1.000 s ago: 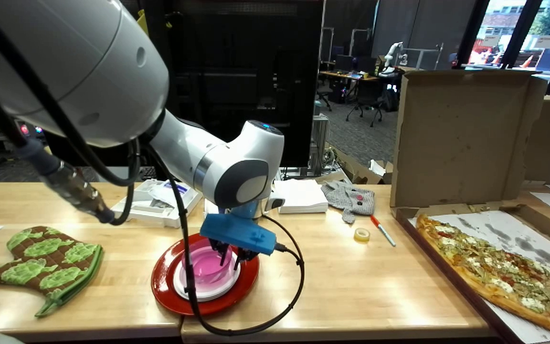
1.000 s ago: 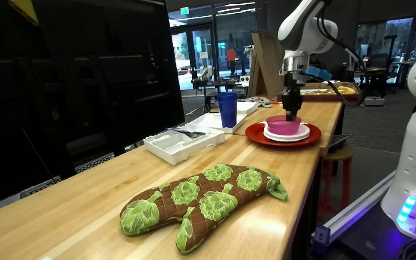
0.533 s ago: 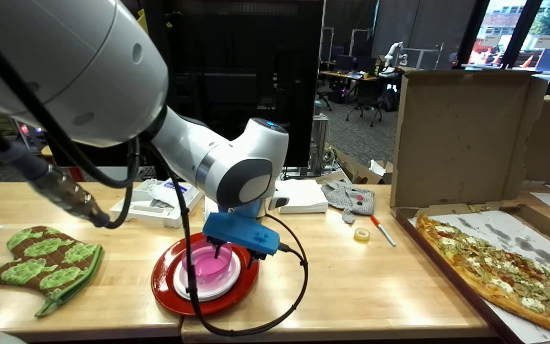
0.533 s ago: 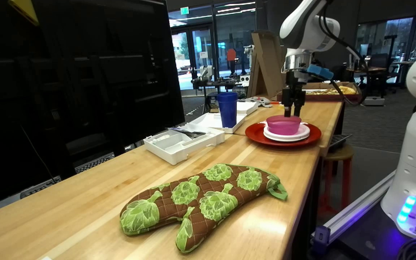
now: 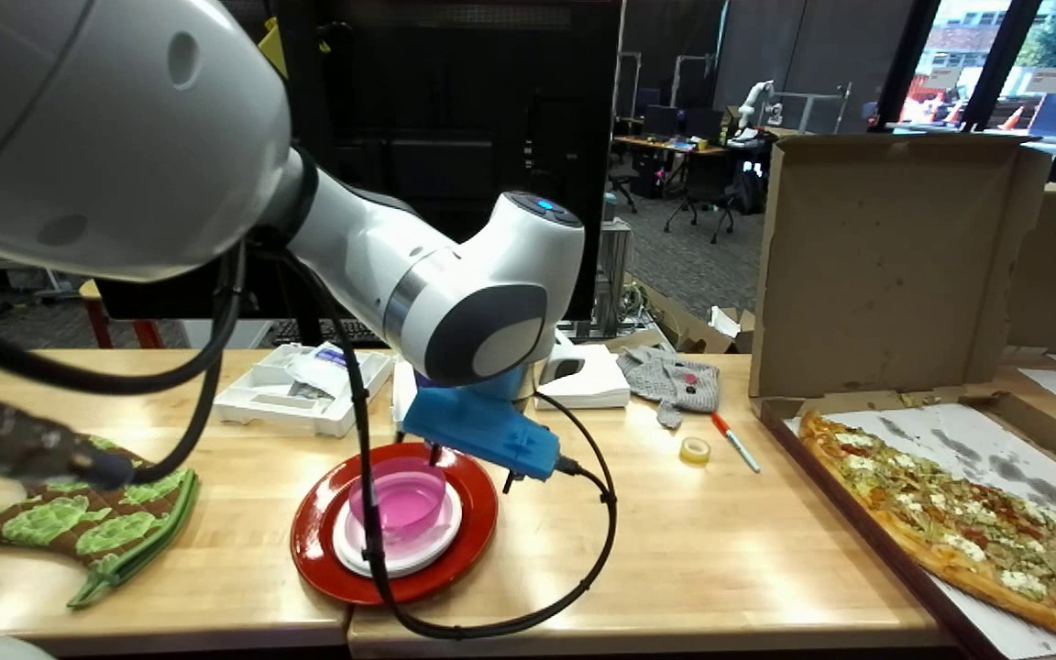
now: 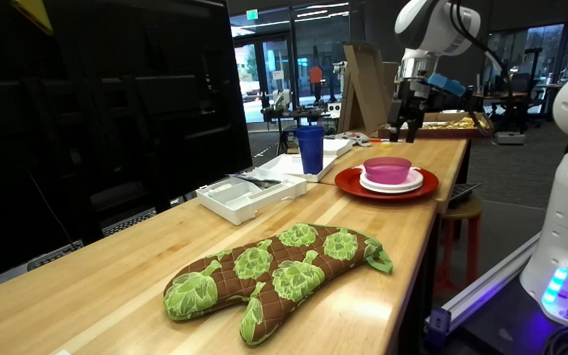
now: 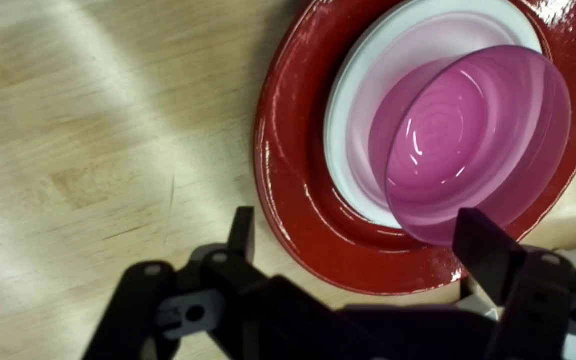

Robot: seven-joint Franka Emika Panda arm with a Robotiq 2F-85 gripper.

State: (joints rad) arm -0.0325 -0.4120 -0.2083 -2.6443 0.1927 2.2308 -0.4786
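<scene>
A translucent pink bowl (image 7: 438, 135) sits on a small stack of white plates (image 7: 353, 170), and these rest on a red plate (image 7: 288, 150). All show in both exterior views, the bowl (image 6: 387, 171) standing upright. My gripper (image 7: 358, 215) is open, its fingers wide apart with nothing between them. In the wrist view one finger overlaps the bowl's near rim and the other lies over bare wood beside the red plate. An exterior view shows the gripper (image 6: 403, 139) raised above the bowl, apart from it. The blue wrist-camera housing (image 5: 482, 429) hides most of the fingers in an exterior view.
A brown and green oven mitt (image 6: 284, 276) lies on the table. Behind the plates stand white trays (image 6: 234, 209) and a blue cup (image 6: 310, 150). Further along are a tape roll (image 5: 695, 450), a marker (image 5: 737, 445), a grey knitted piece (image 5: 675, 380) and an open pizza box (image 5: 895, 275).
The fingers were close together at the bowl's rim a second ago; they have since spread. The gripper has risen and shifted off the bowl, tilting slightly. Bowl and plates have stayed put.
</scene>
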